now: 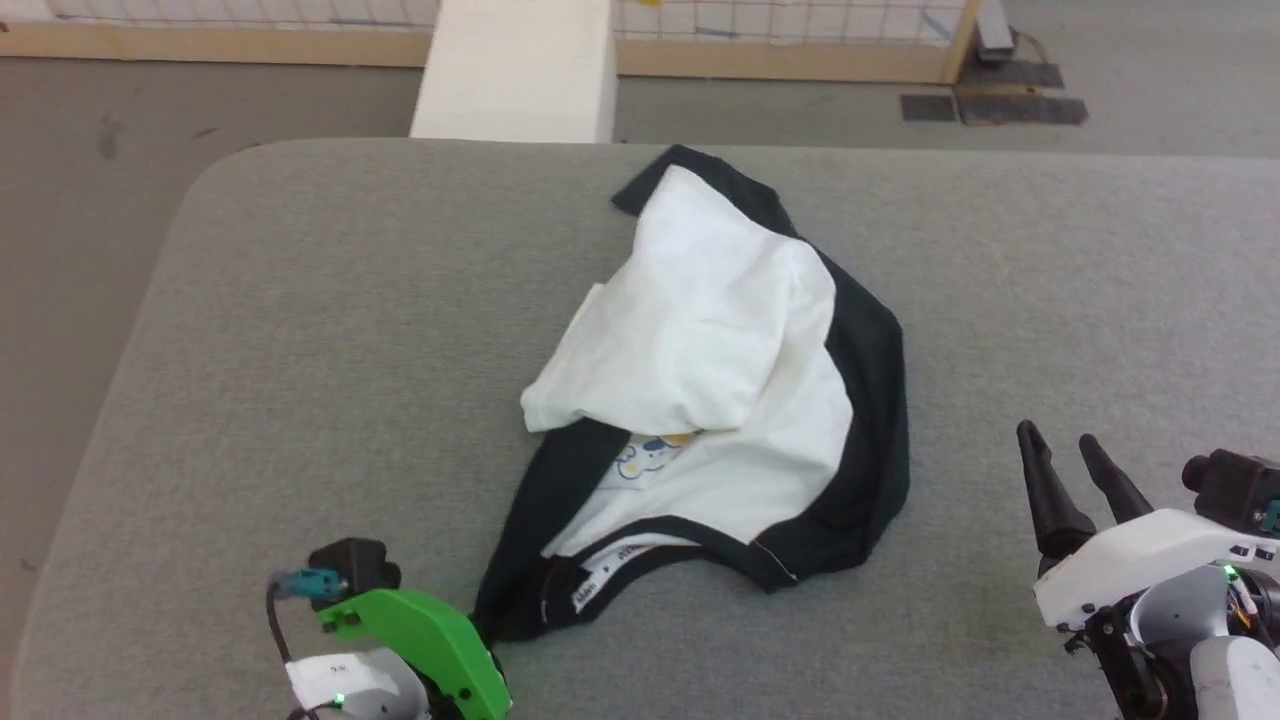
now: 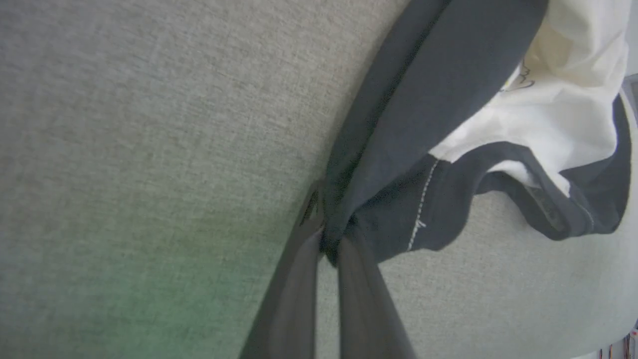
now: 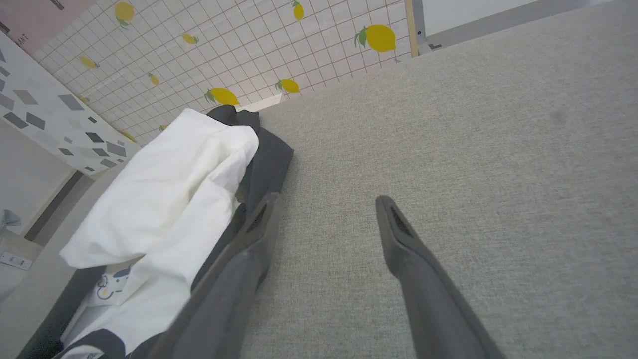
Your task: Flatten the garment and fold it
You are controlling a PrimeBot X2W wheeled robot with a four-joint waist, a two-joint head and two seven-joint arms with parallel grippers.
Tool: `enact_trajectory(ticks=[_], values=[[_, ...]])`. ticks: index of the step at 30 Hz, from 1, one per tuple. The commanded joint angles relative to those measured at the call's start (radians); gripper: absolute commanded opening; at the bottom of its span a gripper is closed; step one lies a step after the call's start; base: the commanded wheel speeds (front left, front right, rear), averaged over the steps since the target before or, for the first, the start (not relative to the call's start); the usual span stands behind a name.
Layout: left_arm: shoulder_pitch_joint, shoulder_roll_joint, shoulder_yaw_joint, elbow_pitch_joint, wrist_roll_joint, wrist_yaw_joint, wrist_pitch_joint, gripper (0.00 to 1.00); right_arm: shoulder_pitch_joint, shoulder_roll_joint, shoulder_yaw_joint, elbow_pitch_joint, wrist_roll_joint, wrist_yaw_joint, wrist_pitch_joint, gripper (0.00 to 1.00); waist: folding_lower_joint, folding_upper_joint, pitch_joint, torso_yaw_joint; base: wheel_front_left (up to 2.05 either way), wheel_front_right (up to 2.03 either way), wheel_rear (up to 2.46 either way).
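Garment (image 1: 720, 330) lying crumpled at the centre of the grey bench (image 1: 300, 350), with a white panel folded over the yellow-and-blue print and black cloth trailing round the right and lower edges. The cloth is judged light, limp and not fragile: it is expected to drape and drag rather than hold a shape, and a pull at one point would probably stretch a single fold while the rest bunches. Hold is therefore best taken at edges or corners, one on each side, so that the cloth can be drawn taut between two points; the doubled black hem should give a firm pinch. The left fingers (image 2: 296, 289) are closed on a black fold at the lower-left corner of the garment, with the tips raised a little above the bench. In the head view the green wrist mount (image 1: 420, 630) sits at the lower left of the frame, angled toward that corner. The right fingers (image 1: 1045, 490) are spread wide and hold nothing. They are raised at the lower right of the frame, pointing up and slightly left, over bare bench near the black right edge but apart from it.
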Motion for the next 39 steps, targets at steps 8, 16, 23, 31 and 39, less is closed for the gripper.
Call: enact_trajectory(ticks=[8, 16, 23, 31, 39], values=[[-0.038, 0.027, 0.075, -0.144, 0.018, -0.054, -0.154, 1.00, 0.021, -0.001, -0.016, -0.002, -0.032, -0.001, 0.085, 1.00, 0.0001, 0.0000, -0.053, 0.099, 0.00, 0.00, 0.00], [-0.052, 0.073, 0.075, -0.132, 0.287, -0.080, -0.555, 1.00, -0.112, -0.001, 0.004, 0.015, -0.165, -0.001, 0.352, 1.00, 0.0001, 0.0000, -0.030, 0.110, 0.00, 0.00, 0.00], [-0.070, 0.040, 0.054, -0.115, 0.411, -0.108, -0.634, 1.00, -0.272, -0.001, 0.011, 0.135, -0.332, -0.001, 0.502, 1.00, 0.0001, 0.0000, 0.029, 0.140, 0.00, 0.00, 0.00], [-0.087, -0.045, 0.124, -0.153, 0.466, -0.151, -0.636, 1.00, -0.337, -0.001, 0.044, 0.289, -0.381, -0.001, 0.522, 1.00, 0.0001, 0.0000, 0.085, 0.172, 0.00, 0.00, 0.00], [-0.079, -0.088, 0.181, -0.146, 0.504, -0.200, -0.636, 1.00, -0.347, -0.001, -0.047, 0.227, -0.282, -0.001, 0.328, 0.00, 0.0001, 0.0000, 0.055, 0.142, 0.00, 0.00, 0.00]])
